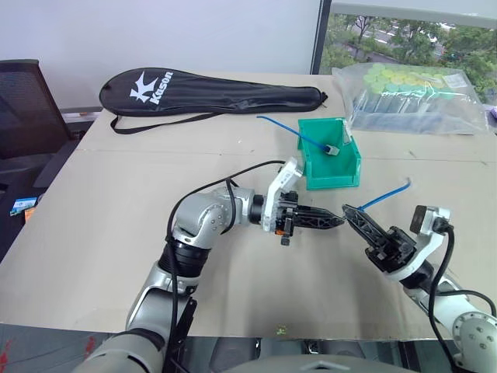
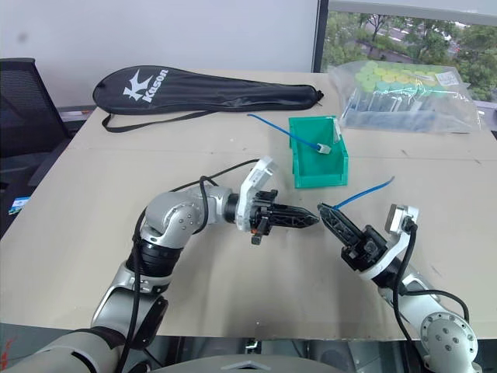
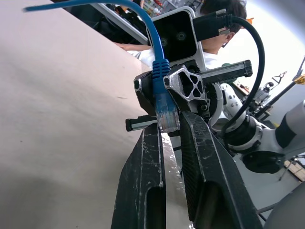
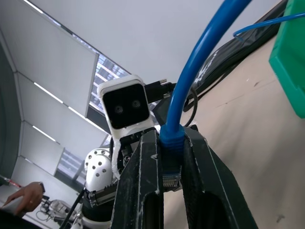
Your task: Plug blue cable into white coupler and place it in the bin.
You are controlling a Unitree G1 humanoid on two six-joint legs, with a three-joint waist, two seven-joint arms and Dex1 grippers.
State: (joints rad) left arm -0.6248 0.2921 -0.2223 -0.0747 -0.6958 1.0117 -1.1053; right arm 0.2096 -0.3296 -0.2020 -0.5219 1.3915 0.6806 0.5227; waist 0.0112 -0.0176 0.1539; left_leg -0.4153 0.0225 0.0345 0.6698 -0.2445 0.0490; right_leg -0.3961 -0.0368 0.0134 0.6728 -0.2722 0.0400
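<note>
The right gripper (image 4: 162, 183) pinches the blue cable (image 4: 200, 71) at its plug; the left gripper (image 1: 335, 221) is slightly open.

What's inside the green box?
In the green bin lies the end of a blue cable with a greyish coupler on it; the rest trails out over the left edge. The front wall hides the bin's floor near it.

"Kason" on black racket bag (image 1: 210, 96)

white wall (image 1: 194, 31), window (image 1: 411, 31), black chair (image 1: 23, 109), cardboard-covered table (image 1: 93, 233)
</note>
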